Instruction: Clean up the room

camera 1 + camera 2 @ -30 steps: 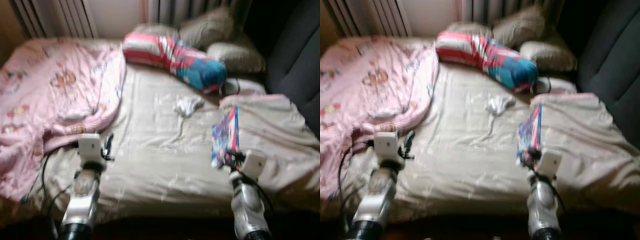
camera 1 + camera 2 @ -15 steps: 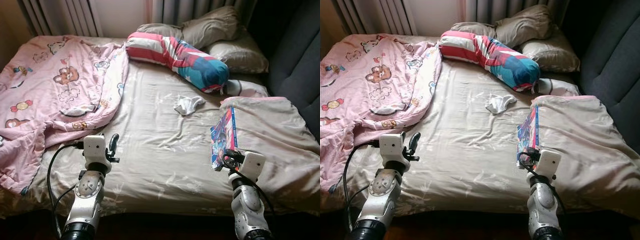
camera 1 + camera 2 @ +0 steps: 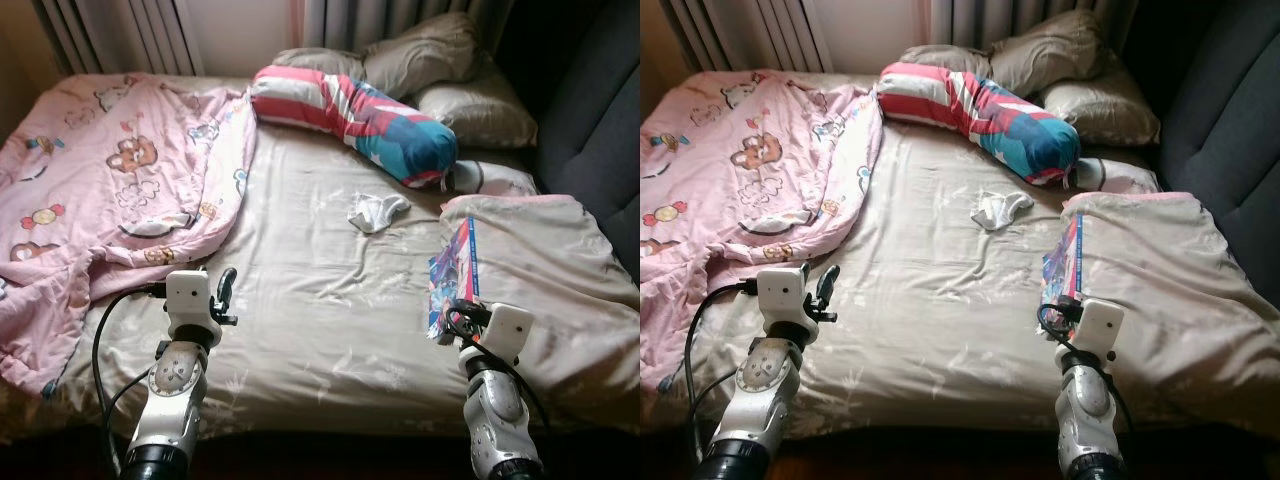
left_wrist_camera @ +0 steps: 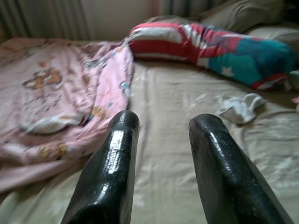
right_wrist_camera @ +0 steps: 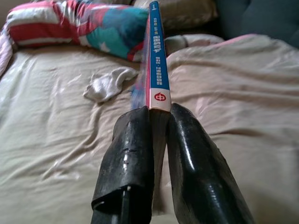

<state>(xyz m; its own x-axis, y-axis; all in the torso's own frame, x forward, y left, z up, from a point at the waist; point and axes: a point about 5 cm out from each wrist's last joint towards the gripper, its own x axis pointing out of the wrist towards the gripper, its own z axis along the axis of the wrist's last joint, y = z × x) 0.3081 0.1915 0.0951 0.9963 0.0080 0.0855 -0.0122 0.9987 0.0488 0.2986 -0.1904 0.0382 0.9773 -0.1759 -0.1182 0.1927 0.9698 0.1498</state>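
Note:
A thin book [image 3: 452,272] with a blue spine [image 5: 155,56] stands on edge above the beige sheet at the bed's right side; my right gripper [image 5: 159,114] is shut on its near end. A white sock [image 3: 376,211] lies crumpled mid-bed, beyond the book. My left gripper [image 4: 164,130] is open and holds nothing; it hovers high over the sheet near the front left, beside the pink cartoon-print blanket [image 3: 110,190].
A striped red, white and teal bolster [image 3: 350,110] and three grey-beige pillows [image 3: 440,60] lie at the head. A beige duvet [image 3: 545,280] is bunched on the right, against a dark upholstered panel [image 3: 595,130]. A black cable [image 3: 100,340] loops beside my left arm.
The view has steadied from a blur and shifted slightly. The book stays in my right gripper and now tilts a bit to the right. The left gripper has held its place.

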